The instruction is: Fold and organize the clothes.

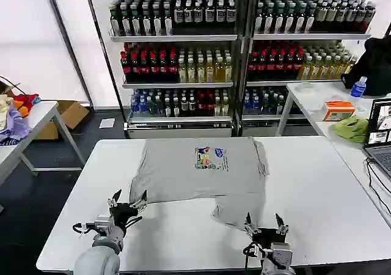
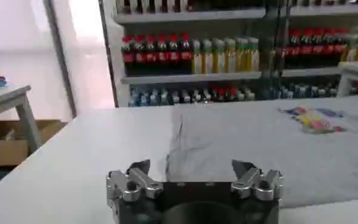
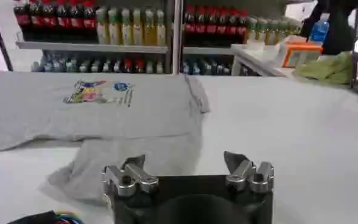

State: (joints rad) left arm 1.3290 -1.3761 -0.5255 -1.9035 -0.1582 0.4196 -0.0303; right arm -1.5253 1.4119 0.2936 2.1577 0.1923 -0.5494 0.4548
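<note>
On the white table [image 1: 317, 189], the left gripper [image 1: 127, 200] hovers wide open at the grey T-shirt's [image 1: 195, 171] near-left hem; the shirt lies half-folded mid-table, logo up. The right gripper [image 1: 264, 222], equally wide, faces the loose near flap. Next, likely pinch both edges.

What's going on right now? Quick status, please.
Left gripper open at T-shirt's near-left edge. Right gripper open by its near-right flap. Shirt flat on table, partly folded. Nothing in the way.
</note>
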